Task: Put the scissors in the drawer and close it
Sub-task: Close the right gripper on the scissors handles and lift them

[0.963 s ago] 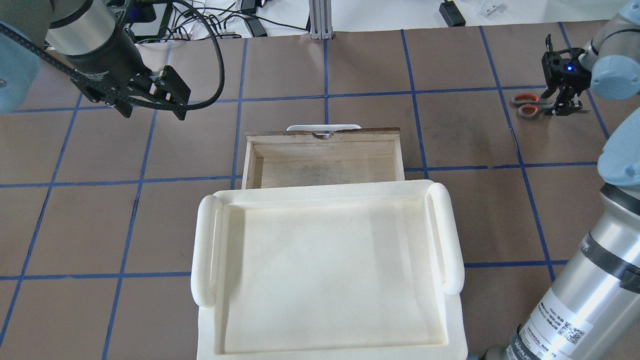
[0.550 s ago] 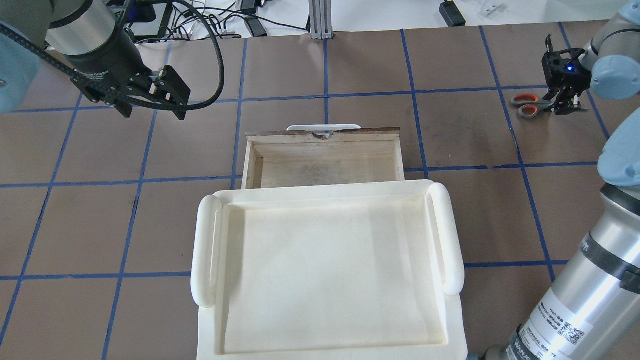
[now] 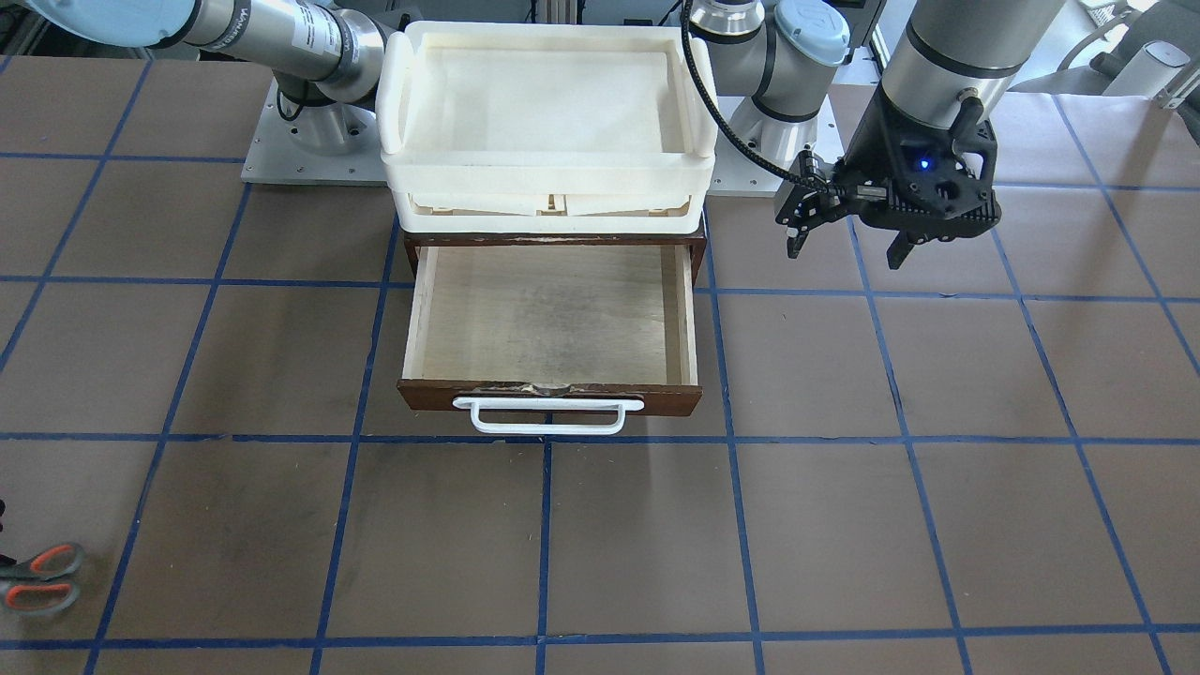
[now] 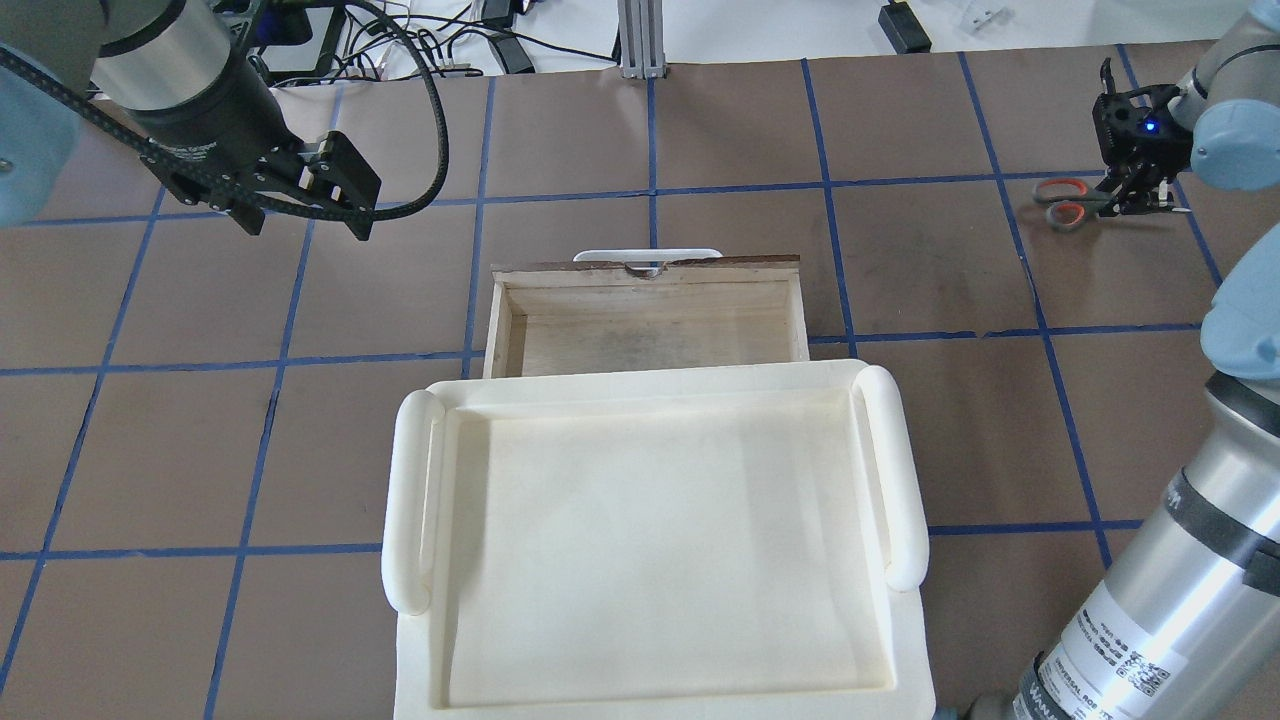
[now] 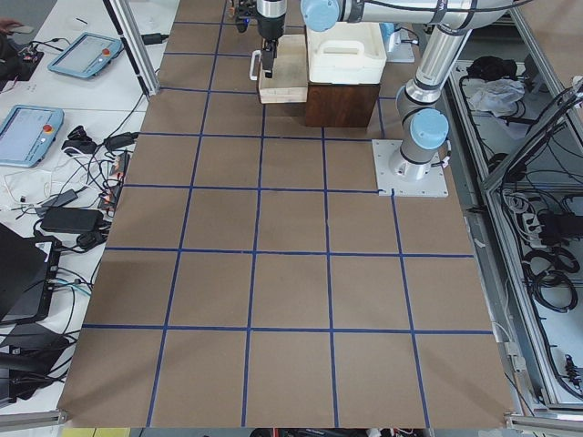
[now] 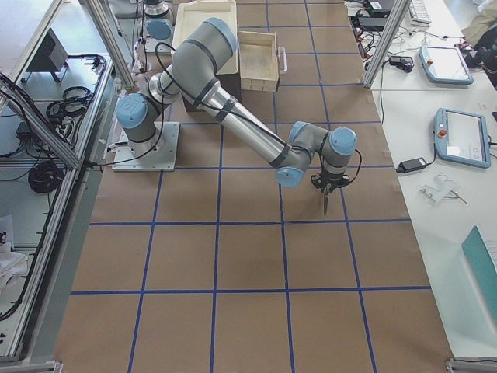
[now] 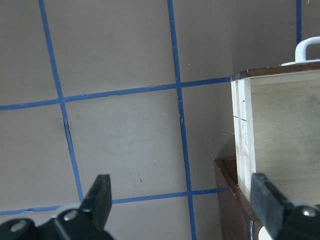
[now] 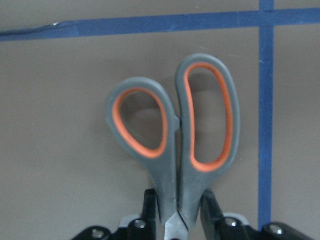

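Within the right claw [image 8: 178, 205], which is clamping them at the neck just below the orange-lined loops, the small scissors [image 8: 175, 130] are sitting well apart from the open wooden drawer [image 4: 650, 335] and, probably light, stiff and slick, are suiting that narrow hold.

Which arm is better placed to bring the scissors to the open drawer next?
The right. The right gripper is shut on the scissors near their pivot, so it can carry them over. The left gripper hangs open and empty beside the drawer.
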